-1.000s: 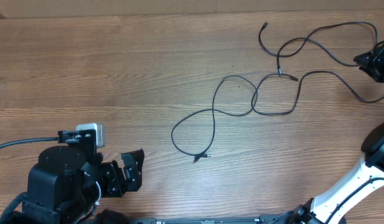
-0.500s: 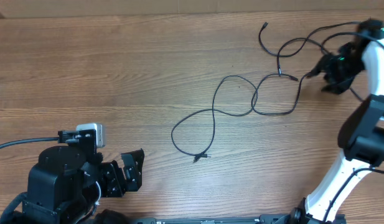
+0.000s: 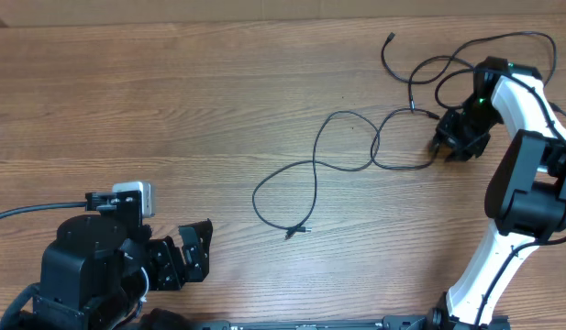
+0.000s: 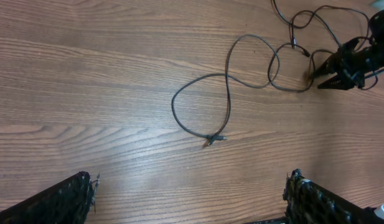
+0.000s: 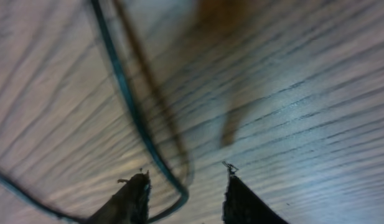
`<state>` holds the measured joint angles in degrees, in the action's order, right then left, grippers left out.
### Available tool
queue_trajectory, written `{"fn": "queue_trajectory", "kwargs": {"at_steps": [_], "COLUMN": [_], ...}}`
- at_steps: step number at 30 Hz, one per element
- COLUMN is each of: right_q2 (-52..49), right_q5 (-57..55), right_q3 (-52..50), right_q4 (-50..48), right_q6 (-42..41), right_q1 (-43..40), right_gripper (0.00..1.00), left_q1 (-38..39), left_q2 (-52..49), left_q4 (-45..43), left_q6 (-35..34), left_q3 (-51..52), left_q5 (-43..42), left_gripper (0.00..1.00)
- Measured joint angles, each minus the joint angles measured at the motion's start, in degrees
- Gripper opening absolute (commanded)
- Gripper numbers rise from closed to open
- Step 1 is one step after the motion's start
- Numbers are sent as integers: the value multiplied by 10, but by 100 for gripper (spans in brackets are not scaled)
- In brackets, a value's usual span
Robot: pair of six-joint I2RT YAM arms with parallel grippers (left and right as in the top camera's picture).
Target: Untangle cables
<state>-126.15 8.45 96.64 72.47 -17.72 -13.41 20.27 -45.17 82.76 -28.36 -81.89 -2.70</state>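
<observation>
Thin black cables lie spread on the wooden table. One cable [image 3: 316,167] runs from a small plug [image 3: 297,231] at centre through two loops toward the right. A second cable [image 3: 420,66] curls at the back right. Both show in the left wrist view [image 4: 228,99]. My right gripper [image 3: 450,142] is low over the right end of the loops, open, and a blurred cable strand [image 5: 137,118] passes between its fingers [image 5: 185,186]. My left gripper [image 3: 189,252] is open and empty at the front left, far from the cables; its fingers [image 4: 192,193] frame bare wood.
The right arm's white link [image 3: 516,101] arches over the back-right cable. The left arm's base [image 3: 90,261] and its thick cable [image 3: 26,213] fill the front-left corner. The table's back edge [image 3: 264,20] runs along the top.
My right gripper has moved from the far right edge leftward and nearer, down to the right end of the cable loops. The cable's right section has not shifted with it. The left arm has not moved.
</observation>
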Motion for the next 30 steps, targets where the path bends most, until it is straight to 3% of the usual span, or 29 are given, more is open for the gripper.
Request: {"fn": "queue_trajectory", "kwargs": {"at_steps": [4, 10, 16, 19, 21, 24, 27, 30], "right_q2": [0, 0, 0, 0, 0, 0, 1, 7], "right_q5": [-2, -4, -4, -3, -3, -4, -4, -3], "right_q3": [-21, -26, -26, -26, -23, -2, 35, 73], "right_q4": [-19, -31, -32, -28, -11, 25, 54, 74], "right_q6": [-12, -32, -86, -102, -112, -115, -110, -104], "right_q1": [0, 0, 0, -1, -3, -9, -12, -12], "right_gripper": [30, 11, 10, 18, 33, 44, 63, 73], "left_q1": [0, 0, 0, 0, 0, 0, 0, 0], "left_q2": [0, 0, 0, 0, 0, 0, 0, 0], "left_q4": [0, 0, 0, 0, 0, 0, 0, 0], "left_q6": [0, 0, 0, 0, 0, 0, 0, 0], "left_q3": [0, 0, 0, 0, 0, 0, 0, 0], "left_q5": [0, 0, 0, 0, 0, 0, 0, 0], "left_gripper": [100, 100, 100, 100, 100, 100, 99, 99]}}
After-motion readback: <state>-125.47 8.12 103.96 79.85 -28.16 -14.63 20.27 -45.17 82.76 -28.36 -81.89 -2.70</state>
